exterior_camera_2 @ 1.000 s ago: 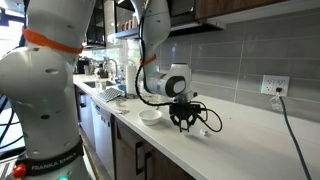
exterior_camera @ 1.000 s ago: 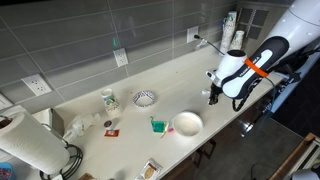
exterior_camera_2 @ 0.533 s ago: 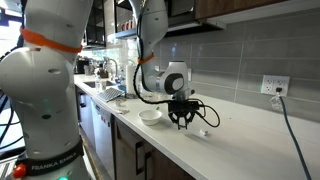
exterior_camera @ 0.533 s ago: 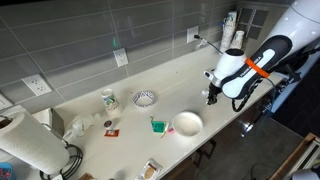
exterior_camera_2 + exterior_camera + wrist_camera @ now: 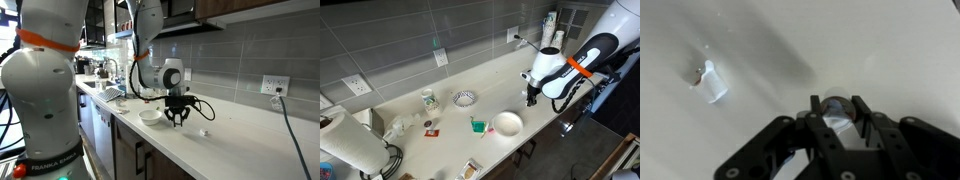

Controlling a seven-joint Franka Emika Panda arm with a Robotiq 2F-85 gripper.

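My gripper [image 5: 837,106] comes in from the bottom of the wrist view, part open around a small round bluish-grey object [image 5: 837,112] held between the fingers just above the white countertop [image 5: 840,40]. A small white piece [image 5: 710,83] lies on the counter to the upper left, apart from the gripper. In both exterior views the gripper [image 5: 531,98] [image 5: 177,118] hangs low over the counter, beside a white bowl [image 5: 507,123] [image 5: 150,115]. The small white piece [image 5: 204,131] lies on the counter just past the gripper.
A patterned bowl [image 5: 465,98], a mug [image 5: 429,99], a small green object [image 5: 477,125] and a paper towel roll [image 5: 350,145] stand along the counter. Stacks of paper cups [image 5: 550,30] stand at the far end by the tiled wall. The counter's front edge [image 5: 545,140] is close.
The gripper has shifted a little toward the white bowl, away from the small white piece on the counter. It stays part open around the object.
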